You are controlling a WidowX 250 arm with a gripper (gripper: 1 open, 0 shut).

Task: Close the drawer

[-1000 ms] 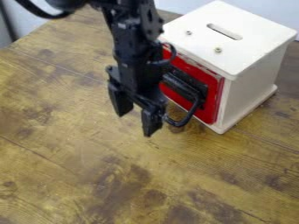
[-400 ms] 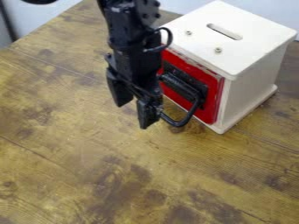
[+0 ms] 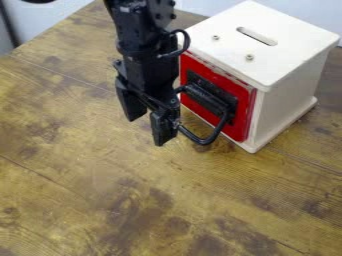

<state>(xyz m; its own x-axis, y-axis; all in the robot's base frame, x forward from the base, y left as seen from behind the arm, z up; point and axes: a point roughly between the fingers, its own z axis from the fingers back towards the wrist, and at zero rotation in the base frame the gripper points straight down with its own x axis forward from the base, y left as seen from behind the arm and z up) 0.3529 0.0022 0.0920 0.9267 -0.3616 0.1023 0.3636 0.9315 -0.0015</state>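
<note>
The red drawer (image 3: 218,97) sits in the front of the cream-white cabinet (image 3: 274,60), its face nearly flush with the cabinet front. Its black wire loop handle (image 3: 203,130) sticks out toward the table. My black gripper (image 3: 146,115) hangs just left of the drawer front, fingers pointing down near the handle. The fingers stand apart with nothing between them. The arm is just left of the drawer's left edge.
The wooden table (image 3: 107,200) stretches wide in front and to the left. The cabinet has a slot (image 3: 257,36) on top and stands near the table's back right. A grey floor shows at the far left edge.
The gripper has drawn back up and to the left, away from the handle. The drawer front looks unchanged.
</note>
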